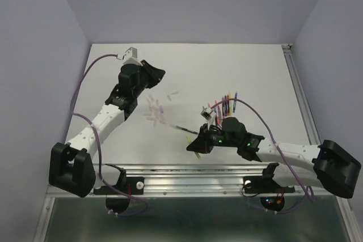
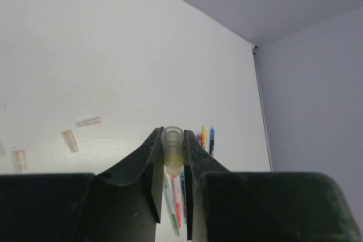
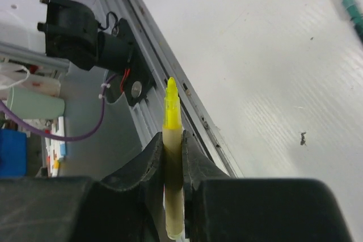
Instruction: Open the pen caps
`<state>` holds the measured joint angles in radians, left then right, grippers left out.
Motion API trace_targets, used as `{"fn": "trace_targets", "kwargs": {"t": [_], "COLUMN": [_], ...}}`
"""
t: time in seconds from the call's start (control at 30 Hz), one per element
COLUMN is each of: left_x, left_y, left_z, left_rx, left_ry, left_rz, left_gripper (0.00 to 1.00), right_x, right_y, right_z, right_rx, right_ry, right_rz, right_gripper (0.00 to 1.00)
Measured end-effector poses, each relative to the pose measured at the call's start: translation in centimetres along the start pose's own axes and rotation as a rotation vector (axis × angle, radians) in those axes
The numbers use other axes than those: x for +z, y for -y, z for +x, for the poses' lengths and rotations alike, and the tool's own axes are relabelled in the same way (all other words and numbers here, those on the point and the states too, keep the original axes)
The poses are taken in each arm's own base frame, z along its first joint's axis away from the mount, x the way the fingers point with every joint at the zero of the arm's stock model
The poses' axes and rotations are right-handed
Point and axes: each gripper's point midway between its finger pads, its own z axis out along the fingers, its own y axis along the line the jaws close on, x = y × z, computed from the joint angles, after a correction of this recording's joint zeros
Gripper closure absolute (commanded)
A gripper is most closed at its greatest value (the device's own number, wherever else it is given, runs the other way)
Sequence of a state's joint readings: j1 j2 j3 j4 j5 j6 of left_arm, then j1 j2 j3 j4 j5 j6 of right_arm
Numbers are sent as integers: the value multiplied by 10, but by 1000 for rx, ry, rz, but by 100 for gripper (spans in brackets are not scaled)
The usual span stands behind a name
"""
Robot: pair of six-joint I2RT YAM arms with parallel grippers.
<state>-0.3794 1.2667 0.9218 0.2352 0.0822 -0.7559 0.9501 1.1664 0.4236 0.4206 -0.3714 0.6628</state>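
Observation:
A short pale yellowish translucent pen cap (image 2: pixel 172 147) sits upright between the fingers of my left gripper (image 2: pixel 173 135), which is shut on it above the left part of the table (image 1: pixel 150 76). My right gripper (image 3: pixel 173 143) is shut on a yellow pen (image 3: pixel 172 111) whose bare bright tip sticks out past the fingertips. That gripper hangs low near the front rail (image 1: pixel 195 144). Several loose pen caps (image 1: pixel 155 110) lie on the table between the arms; some show in the left wrist view (image 2: pixel 70 140).
A row of coloured pens (image 1: pixel 224 105) lies at centre right, and one dark pen (image 1: pixel 182 129) lies apart. Pens (image 2: pixel 205 136) show past the left fingers. The aluminium rail (image 3: pixel 195 111) runs along the front edge. A teal pen (image 3: pixel 353 5) lies at the right wrist view's corner.

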Motion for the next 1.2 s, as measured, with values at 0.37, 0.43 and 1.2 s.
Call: {"fn": "trace_targets", "kwargs": {"t": [0.37,0.43,1.2], "left_x": [-17,-27,-39], "left_y": [-79,-104,-210], "left_z": [50,67,79], "left_rx": [64,71,128], "left_ry": [-164,-210,-280], "left_rz": [-248,-332,-751], "left_gripper": [100,100,94], "right_x": [-6,-7,2], "right_y": [70,89,205], "right_z": [-26,-36,-61], "right_rx": [17,7,-122], "right_ry": [60,69,-56], "right_rz": [392,474,816], "right_gripper": [99,99,81]}}
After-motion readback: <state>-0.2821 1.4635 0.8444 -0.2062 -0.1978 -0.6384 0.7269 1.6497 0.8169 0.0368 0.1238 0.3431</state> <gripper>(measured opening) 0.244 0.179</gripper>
